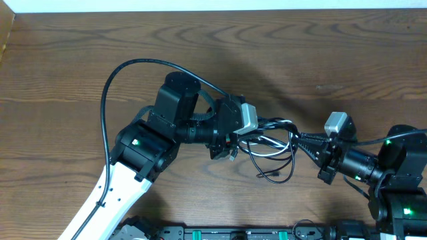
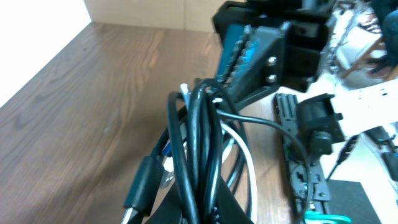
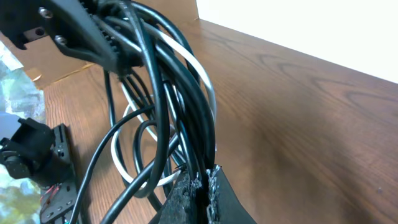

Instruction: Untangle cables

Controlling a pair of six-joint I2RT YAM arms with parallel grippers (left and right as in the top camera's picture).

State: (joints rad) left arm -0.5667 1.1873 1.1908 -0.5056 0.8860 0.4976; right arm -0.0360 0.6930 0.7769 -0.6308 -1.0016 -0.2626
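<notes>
Overhead: I'm seeing cables bunching mid-frame, stretching between left gripper and right gripper, both pinching bundle.

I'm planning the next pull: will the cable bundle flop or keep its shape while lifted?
Probably floppy: the cables sag in loose loops. Likely light, being thin cords. They may snag, since black loops cross the white cable.

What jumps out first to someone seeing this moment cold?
A knot of black cables with one white cord hangs right of centre above the wooden table. The left gripper and right gripper face each other closely, each clamped shut on one side of the bundle.
</notes>
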